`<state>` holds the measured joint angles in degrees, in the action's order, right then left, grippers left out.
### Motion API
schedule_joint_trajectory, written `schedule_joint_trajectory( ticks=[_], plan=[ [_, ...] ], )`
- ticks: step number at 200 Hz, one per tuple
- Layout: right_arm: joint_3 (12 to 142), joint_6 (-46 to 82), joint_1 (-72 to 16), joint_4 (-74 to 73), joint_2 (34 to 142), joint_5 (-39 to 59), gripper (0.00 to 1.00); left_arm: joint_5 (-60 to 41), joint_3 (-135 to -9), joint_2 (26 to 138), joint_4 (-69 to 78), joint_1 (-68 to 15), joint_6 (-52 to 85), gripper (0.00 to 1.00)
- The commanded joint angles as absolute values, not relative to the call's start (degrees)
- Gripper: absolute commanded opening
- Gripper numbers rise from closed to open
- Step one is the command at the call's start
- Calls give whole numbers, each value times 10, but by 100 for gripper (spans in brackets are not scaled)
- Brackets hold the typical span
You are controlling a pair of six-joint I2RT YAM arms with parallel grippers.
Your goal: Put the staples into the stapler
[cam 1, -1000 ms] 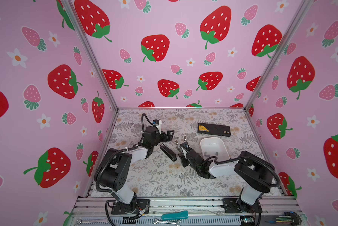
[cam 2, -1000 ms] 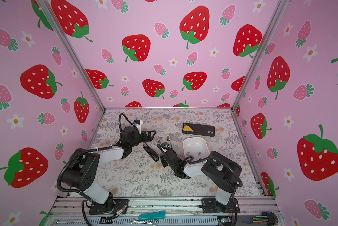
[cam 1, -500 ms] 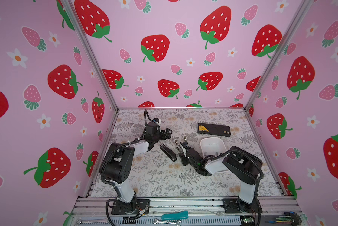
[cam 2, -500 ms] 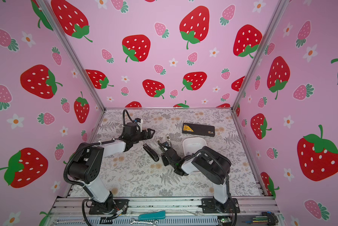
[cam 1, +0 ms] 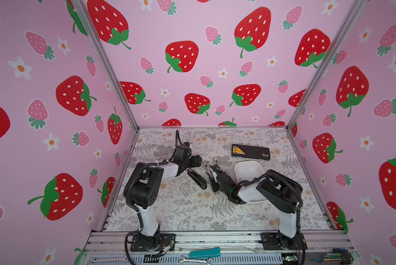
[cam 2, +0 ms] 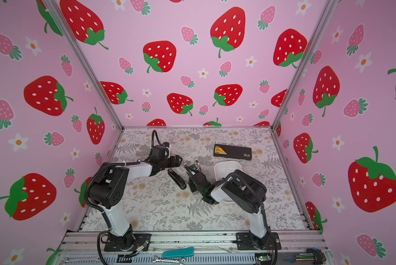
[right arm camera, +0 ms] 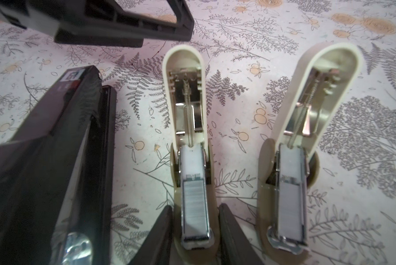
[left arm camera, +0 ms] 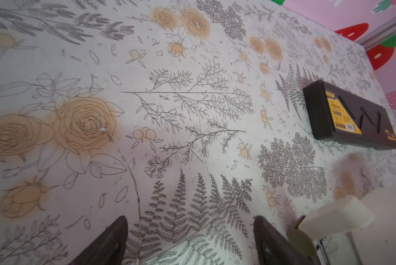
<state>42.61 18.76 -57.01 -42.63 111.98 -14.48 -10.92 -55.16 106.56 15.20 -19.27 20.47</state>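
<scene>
In the right wrist view two cream staplers lie opened on the floral mat. The middle cream stapler has a grey strip of staples in its channel. My right gripper is shut on its base, one finger against each side. The second cream stapler lies beside it, also with staples inside. A black stapler lies on the other side. In both top views my right gripper is mid-table. My left gripper hovers open over bare mat.
A white tray sits just right of the right gripper. A black box with a yellow label lies behind it. The black stapler lies between the arms. Pink walls enclose three sides.
The right jaws have closed in on the cream stapler's base. The left gripper has shifted slightly and its jaws have narrowed a little.
</scene>
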Motion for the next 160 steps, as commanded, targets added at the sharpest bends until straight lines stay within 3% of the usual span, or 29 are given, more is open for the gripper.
schedule_joint_trajectory(
  ticks=[1,92,143,160],
  plan=[
    [420,189,-570,-371,1146,-126,27,-115,-560,1073,170,-202,177,86],
    [419,197,-569,-378,1142,-120,21,-147,-465,1056,317,-242,88,86],
    [417,202,-568,-381,1131,-118,22,-132,-401,1049,424,-265,44,88],
    [413,206,-568,-379,1122,-120,30,-131,-395,1046,432,-265,41,88]
  ],
)
